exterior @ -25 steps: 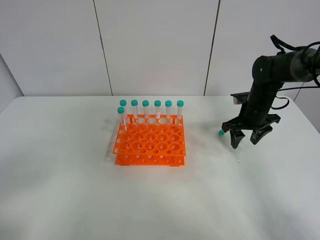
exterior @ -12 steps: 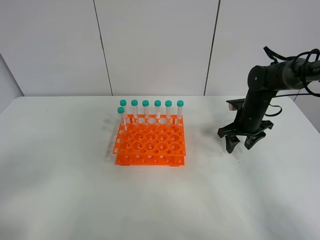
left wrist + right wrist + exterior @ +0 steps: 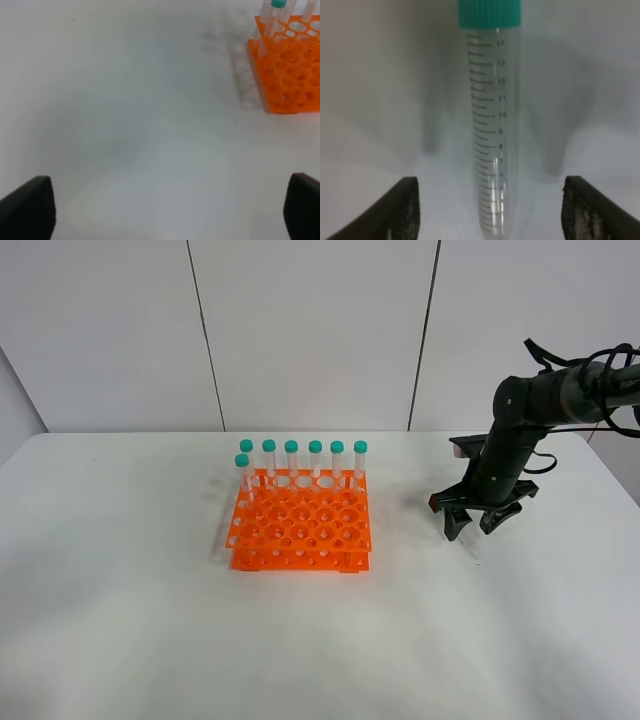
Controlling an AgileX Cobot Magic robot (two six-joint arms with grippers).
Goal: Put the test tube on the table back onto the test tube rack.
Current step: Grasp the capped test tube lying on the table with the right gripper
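The test tube (image 3: 492, 130) lies flat on the white table (image 3: 150, 590), clear, with graduation marks and a teal cap. My right gripper (image 3: 492, 212) hangs low over it, open, one finger on each side with a gap to the tube on both. From the high camera the right gripper (image 3: 473, 524) covers most of the tube, and only its clear tip (image 3: 471, 547) pokes out. The orange test tube rack (image 3: 300, 525) stands at mid-table, well left of this gripper. My left gripper (image 3: 162, 210) is open above bare table, with the rack (image 3: 290, 65) some way off.
Several capped tubes (image 3: 300, 455) stand upright in the rack's back row and one at its left side. The right arm's cables (image 3: 560, 350) loop behind it near the table's right edge. A white panelled wall closes the back.
My right gripper has dropped and shifted slightly left over the lying tube. The teal cap that showed beside it is now hidden under it. The jaws narrowed a little.
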